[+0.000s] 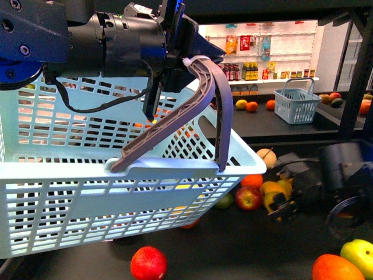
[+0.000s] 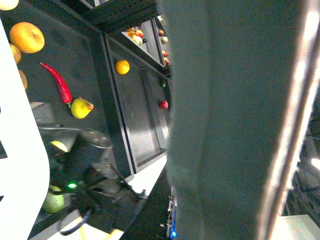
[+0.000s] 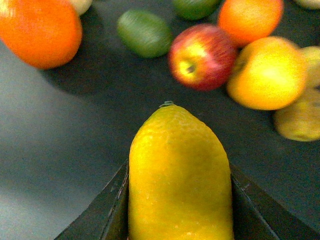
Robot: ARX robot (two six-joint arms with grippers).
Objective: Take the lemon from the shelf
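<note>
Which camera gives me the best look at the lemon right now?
The right wrist view: the lemon fills the frame, sharp, held between the dark fingers. The front view shows only a small yellow patch at the right gripper. The left wrist view gives no clear sight of it.

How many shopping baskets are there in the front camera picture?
2. A large pale blue plastic basket hangs from the left pincer, close up; a small blue plastic basket stands on the black metal shelf further back. Others may be hidden.
</note>
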